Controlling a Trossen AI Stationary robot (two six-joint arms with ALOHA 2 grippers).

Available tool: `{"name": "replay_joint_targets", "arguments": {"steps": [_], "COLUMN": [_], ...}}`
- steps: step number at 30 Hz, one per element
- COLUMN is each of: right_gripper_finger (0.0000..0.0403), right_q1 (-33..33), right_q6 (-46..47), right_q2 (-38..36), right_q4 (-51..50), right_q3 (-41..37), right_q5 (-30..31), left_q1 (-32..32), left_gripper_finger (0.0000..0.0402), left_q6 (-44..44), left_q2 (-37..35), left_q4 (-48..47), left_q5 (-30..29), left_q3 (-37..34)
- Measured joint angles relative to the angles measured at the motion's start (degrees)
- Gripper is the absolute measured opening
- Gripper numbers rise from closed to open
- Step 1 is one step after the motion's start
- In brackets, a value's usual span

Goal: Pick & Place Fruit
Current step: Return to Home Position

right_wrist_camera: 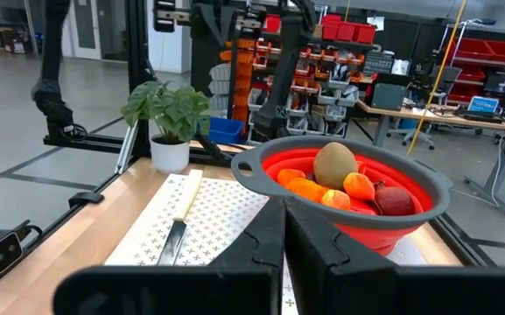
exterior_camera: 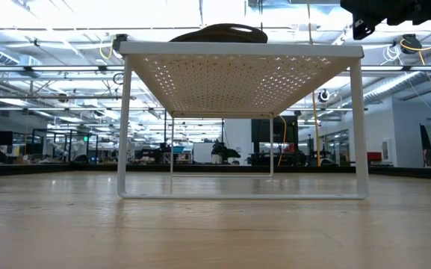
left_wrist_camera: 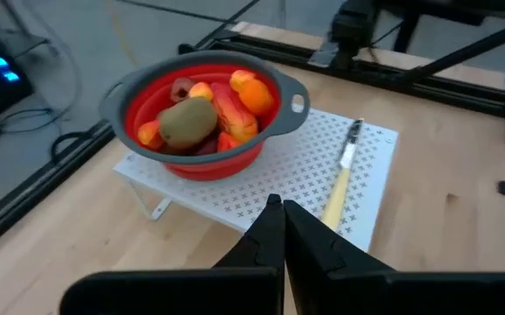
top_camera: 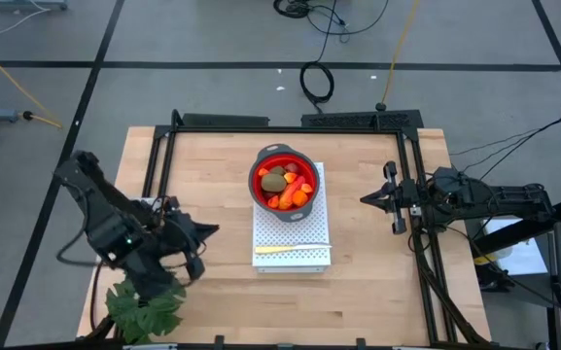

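I see the fruit (top_camera: 285, 183) in the red bowl (top_camera: 254, 175) on the shelf (top_camera: 290, 231), between my left jaws and right jaws, both pressed together, clear of it.

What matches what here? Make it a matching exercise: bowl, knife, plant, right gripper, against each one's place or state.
Things
1. bowl
2. knife
3. plant
4. right gripper

Place or state
A. shut, empty, off to the right of the shelf
B. lies flat on the shelf, apart from the bowl
C. stands on the shelf, holds the fruit
D. at a corner of the table, on the left side

Pairs: 1-C, 2-B, 3-D, 4-A
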Motion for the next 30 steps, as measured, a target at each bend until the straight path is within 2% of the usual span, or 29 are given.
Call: {"name": "replay_joint_targets", "arguments": {"steps": [7,13,19,23,30], "right_gripper_finger": [0.0000,0.0000,0.0000,0.0000,0.0000], "right_q1": [0.01,0.00,-0.01,0.01,0.00], "right_q6": [0.04,0.05,0.06,0.06,0.08], "right_q2": [0.01,-0.01,0.01,0.00,0.01], "right_q4": [0.01,-0.02,-0.05,-0.53,-0.56], "right_q3": [0.00,0.00,0.00,0.00,0.00], "right_q5": [0.00,0.06,0.09,0.13,0.13], "left_q1": [2.41,7.60,14.21,18.52,25.32], "left_gripper_finger": [0.0000,0.0000,0.0000,0.0000,0.0000], "left_q6": [13.91,28.26,37.85,42.08,46.02], "left_q2": [-12.32,-22.89,-33.42,-40.45,-50.00], "left_q4": [18.59,35.02,47.72,53.22,54.34], "left_q5": [5.35,15.00,26.46,32.47,38.45], "left_q3": [-14.57,-26.70,-38.00,-44.23,-49.93]}}
